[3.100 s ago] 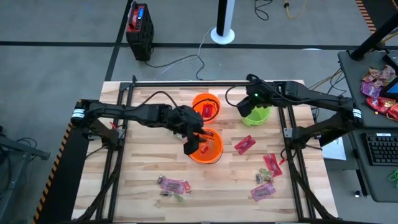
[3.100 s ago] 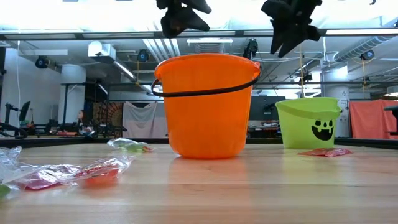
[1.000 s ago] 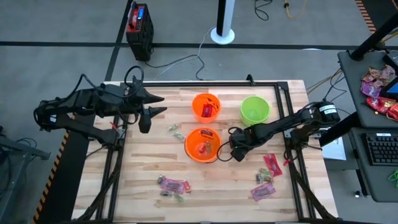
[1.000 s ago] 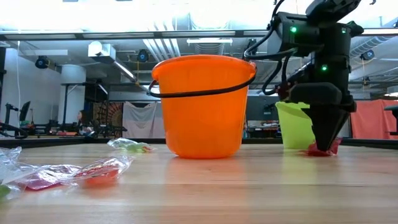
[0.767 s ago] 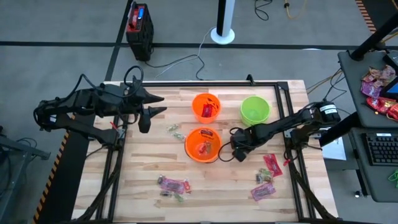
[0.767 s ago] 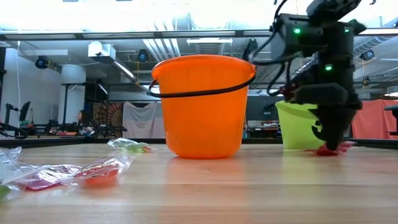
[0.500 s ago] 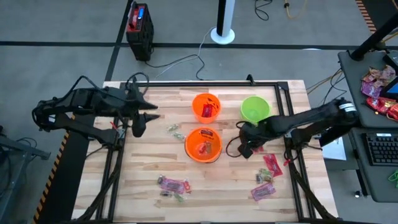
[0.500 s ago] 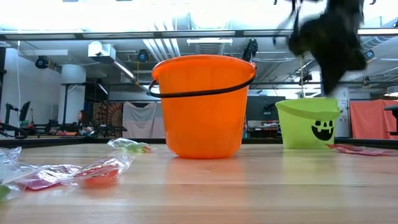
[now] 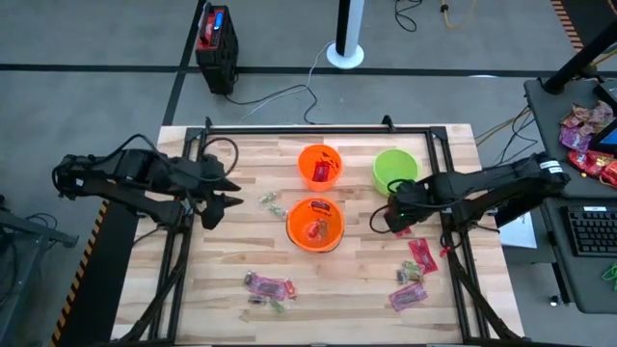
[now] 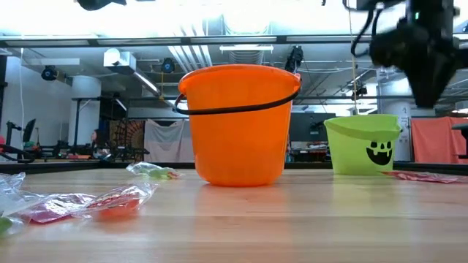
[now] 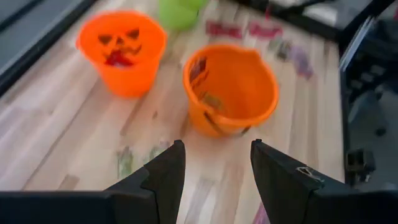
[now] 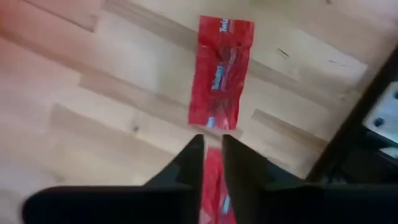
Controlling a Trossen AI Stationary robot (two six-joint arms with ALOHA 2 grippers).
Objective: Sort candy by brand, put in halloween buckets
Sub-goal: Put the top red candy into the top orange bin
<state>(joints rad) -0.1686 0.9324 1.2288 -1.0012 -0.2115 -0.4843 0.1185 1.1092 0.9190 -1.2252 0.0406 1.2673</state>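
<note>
Over the desk, beside the front orange bucket, our right hand pinches a red packet by one edge; that thin hold could slip mid-carry. Our left hand waits far across from that bucket, fingers apart.

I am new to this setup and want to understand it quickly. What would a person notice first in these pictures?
The three halloween buckets stand out: two orange ones mid-table and a lime green bucket to their right. The right gripper, between the nearer orange bucket and the table's right edge, hovers empty above a red candy packet. More candy lies along the near edge.
</note>
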